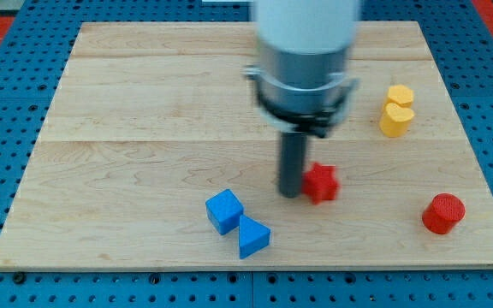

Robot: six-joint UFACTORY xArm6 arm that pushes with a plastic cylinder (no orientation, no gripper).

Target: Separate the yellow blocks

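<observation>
Two yellow blocks sit touching at the view's right: a yellow hexagon (400, 95) above a yellow heart-shaped block (395, 120). My tip (291, 192) stands near the middle of the wooden board (144, 111), far to the left and below the yellow pair. The tip is right beside the left edge of a red star block (322, 182), touching or nearly so.
A red cylinder (443, 213) lies at the view's lower right. A blue cube (224, 210) and a blue triangle (253, 237) sit touching at the bottom centre. The arm's white and grey body (305, 60) hangs over the board's upper middle.
</observation>
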